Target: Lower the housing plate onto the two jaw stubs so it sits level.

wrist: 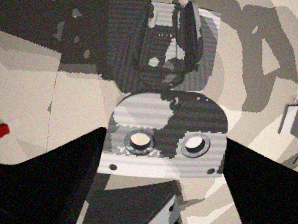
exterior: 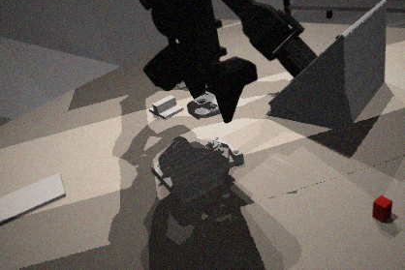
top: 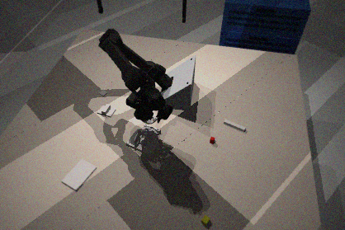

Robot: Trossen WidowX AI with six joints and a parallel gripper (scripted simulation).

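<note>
Gripper (top: 154,121) (exterior: 211,108) (wrist: 162,137): fingers wide, closed on housing plate (top: 152,118) (exterior: 202,106) (wrist: 165,117) | plate: held above table (top: 264,107) (exterior: 291,179) (wrist: 260,125) | wrist view: two bored holes visible; exterior: holes indistinct, fingertips visible.

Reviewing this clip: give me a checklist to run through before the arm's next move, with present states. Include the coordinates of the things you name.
1. Housing plate (exterior: 202,109) (wrist: 145,115) held between the gripper's (exterior: 212,107) (wrist: 165,156) fingers: ok.
2. Both round holes in the plate unobstructed in the wrist view: ok.
3. Plate seated on the jaw stubs: not ok; it hangs clear of the jaw assembly (exterior: 199,166) (wrist: 170,45).
4. Holes lined up over the stubs: cannot tell.
5. Red block (top: 212,140) (exterior: 382,209) (wrist: 4,131) clear of the assembly: ok, it stands off to one side.
</note>
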